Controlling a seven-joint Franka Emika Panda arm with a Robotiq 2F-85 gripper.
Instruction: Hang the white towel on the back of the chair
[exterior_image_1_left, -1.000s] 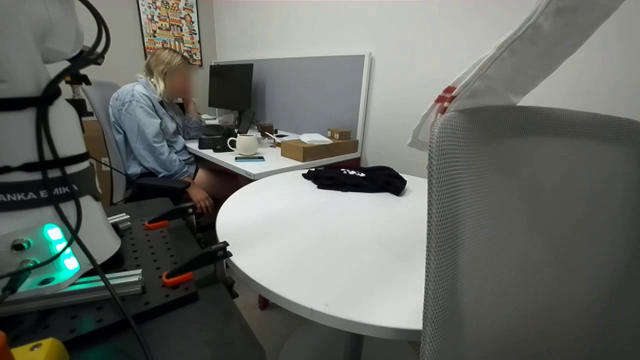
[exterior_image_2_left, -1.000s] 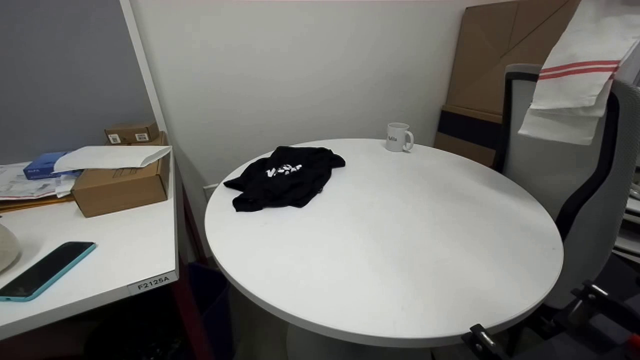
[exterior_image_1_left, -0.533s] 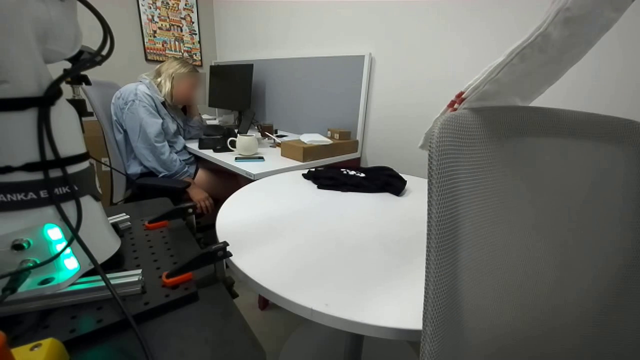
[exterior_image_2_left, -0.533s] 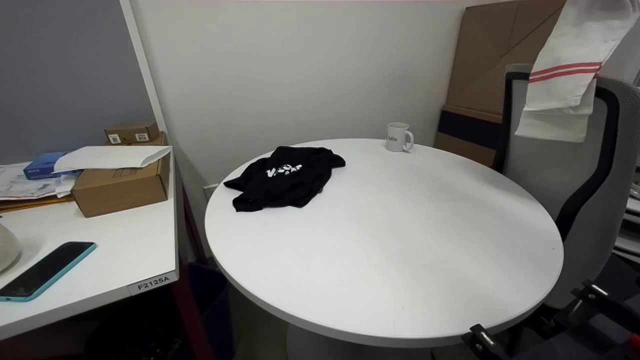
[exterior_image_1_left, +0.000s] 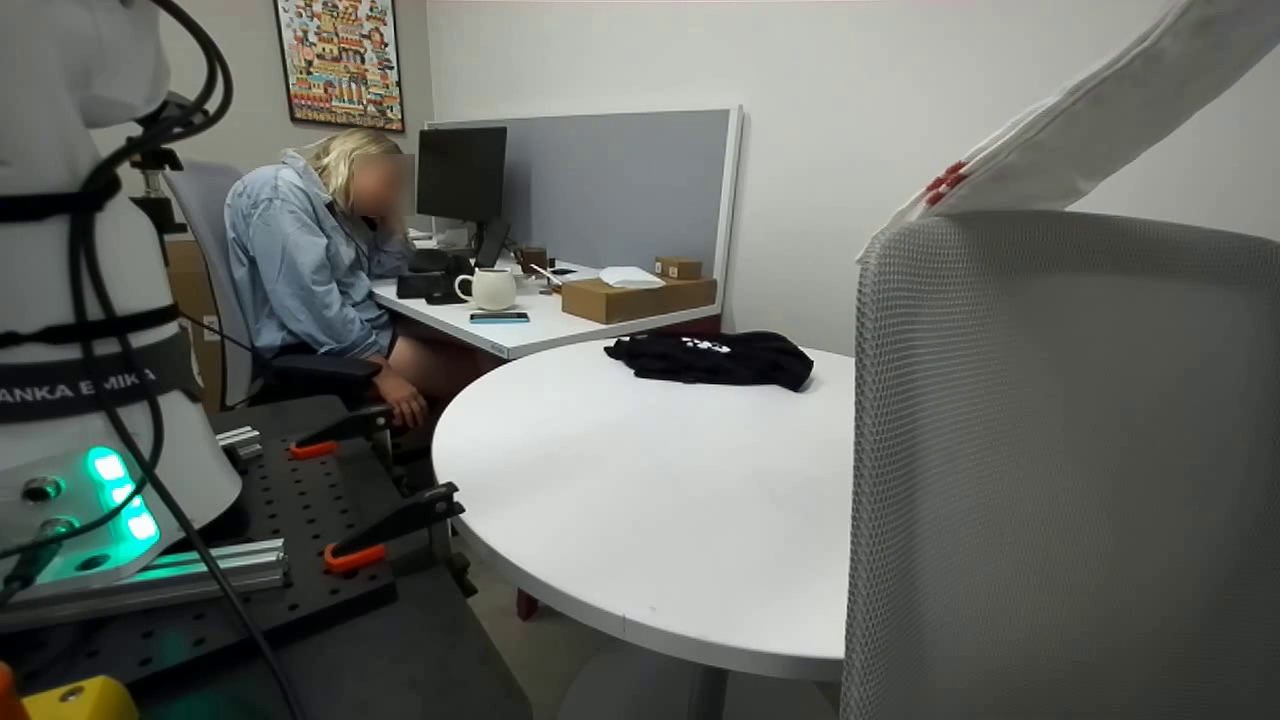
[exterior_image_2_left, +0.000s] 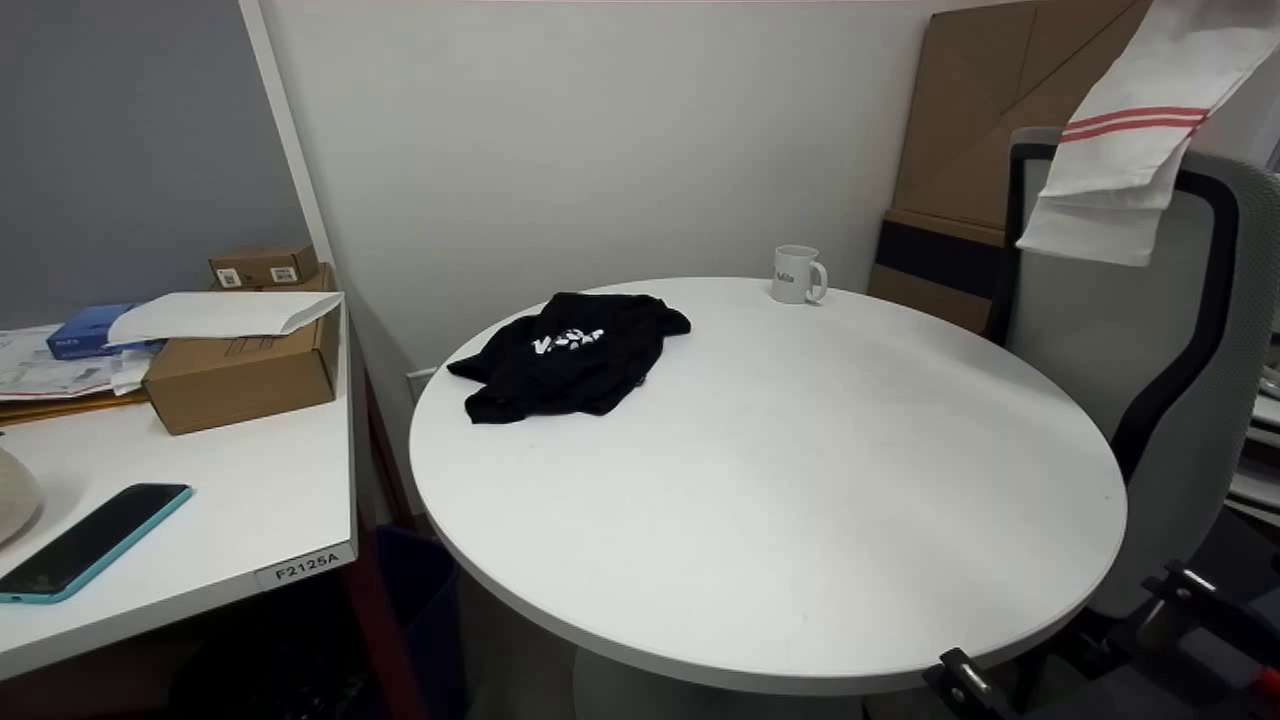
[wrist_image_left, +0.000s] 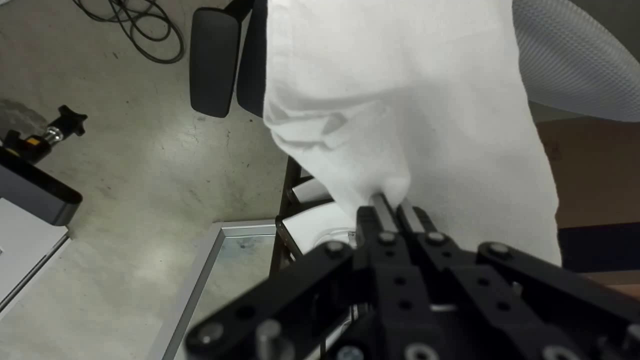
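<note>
The gripper (wrist_image_left: 394, 202) is at bottom centre of the wrist view, fingers brought together and clamped on a bunched fold of the white towel (exterior_image_2_left: 1140, 155); neither exterior view shows it. From the fingertips the cloth spreads toward the top of the wrist frame, and the mesh chair back (exterior_image_1_left: 1060, 450) appears beyond it at upper right. In both exterior views the towel is at upper right, its long axis sloping down and leftward from where it runs out of frame. Governing relation: the free end, bearing red stripes (exterior_image_2_left: 1130, 126), lies on the side of the mesh chair back that faces the round table (exterior_image_2_left: 780, 500); contact with the top edge cannot be confirmed. Assessment: hanging is incomplete, and the next move probably calls for opening the fingers to leave the towel draped over the chair back. Count: one gripper; one towel, two stripes visible; one mesh chair back at one round table, which bears one black printed shirt (exterior_image_2_left: 575, 365) and one white mug (exterior_image_2_left: 792, 278); on the desk (exterior_image_2_left: 260, 470), one cream mug (exterior_image_1_left: 492, 290) and one phone (exterior_image_2_left: 95, 540).
</note>
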